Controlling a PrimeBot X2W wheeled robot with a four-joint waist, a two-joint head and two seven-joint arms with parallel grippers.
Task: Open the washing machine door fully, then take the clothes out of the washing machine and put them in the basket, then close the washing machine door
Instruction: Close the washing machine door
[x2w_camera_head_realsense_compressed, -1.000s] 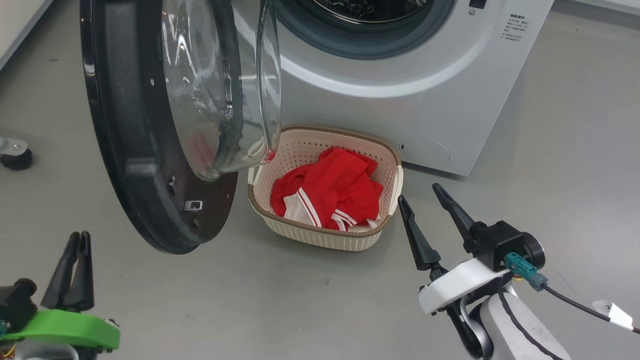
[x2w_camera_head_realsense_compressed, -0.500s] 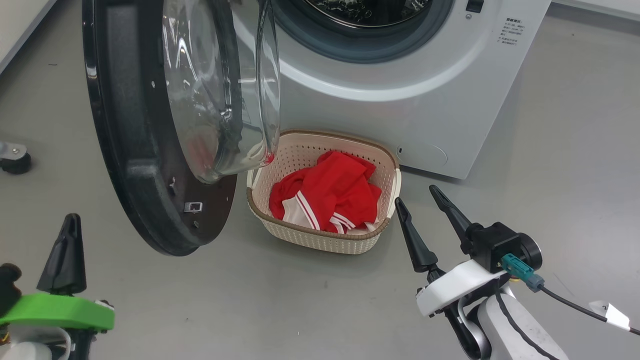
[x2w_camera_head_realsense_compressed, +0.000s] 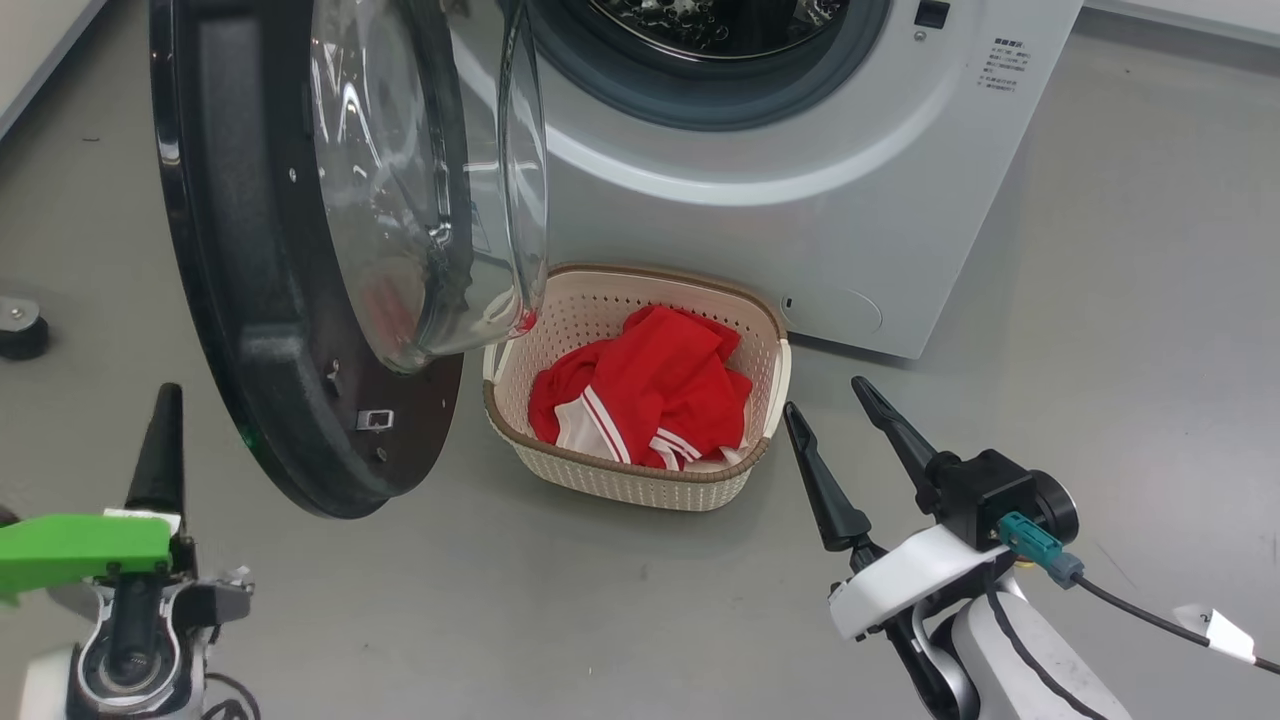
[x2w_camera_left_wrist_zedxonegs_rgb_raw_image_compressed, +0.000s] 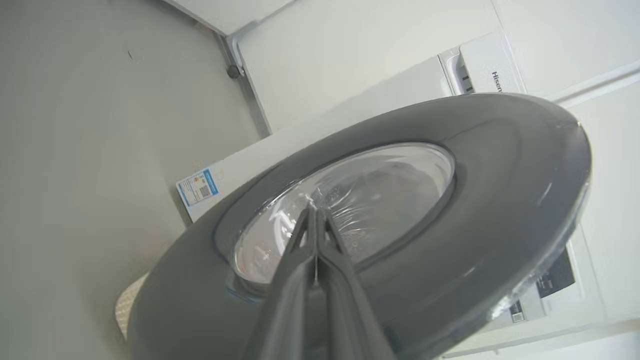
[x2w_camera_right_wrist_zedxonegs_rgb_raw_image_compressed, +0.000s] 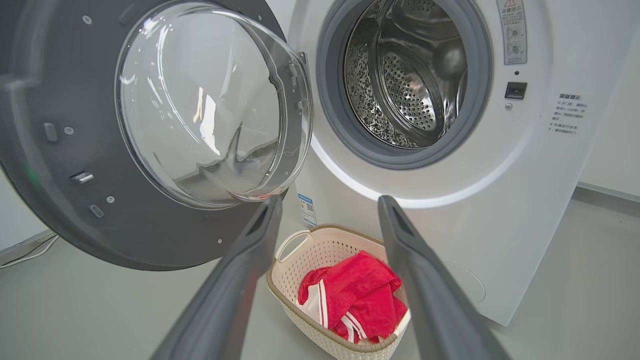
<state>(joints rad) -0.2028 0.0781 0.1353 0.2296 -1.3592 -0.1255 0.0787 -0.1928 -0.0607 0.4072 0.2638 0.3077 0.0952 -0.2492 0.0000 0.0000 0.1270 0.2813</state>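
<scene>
Grey floor (x2w_camera_head_realsense_compressed: 600, 600), washing machine (x2w_camera_head_realsense_compressed: 800, 220) with its door (x2w_camera_head_realsense_compressed: 250, 300) swung open.
I see the clothes (x2w_camera_head_realsense_compressed: 650, 390) lying in the basket (x2w_camera_head_realsense_compressed: 620, 485) at the machine's foot; my left gripper (x2w_camera_head_realsense_compressed: 160, 440) is pinched together on nothing, near the door; my right gripper (x2w_camera_head_realsense_compressed: 824, 395) stands spread wide, empty, beside the basket.

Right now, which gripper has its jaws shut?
The left gripper: its jaws are pressed together before the washing machine door; the right gripper has them wide apart.

left gripper (x2w_camera_head_realsense_compressed: 166, 400) is sporting a green bracket (x2w_camera_head_realsense_compressed: 80, 545) | right gripper (x2w_camera_head_realsense_compressed: 824, 395) is showing white shell (x2w_camera_head_realsense_compressed: 900, 580), teal plug (x2w_camera_head_realsense_compressed: 1035, 540), black tagged cable (x2w_camera_head_realsense_compressed: 1130, 607)
</scene>
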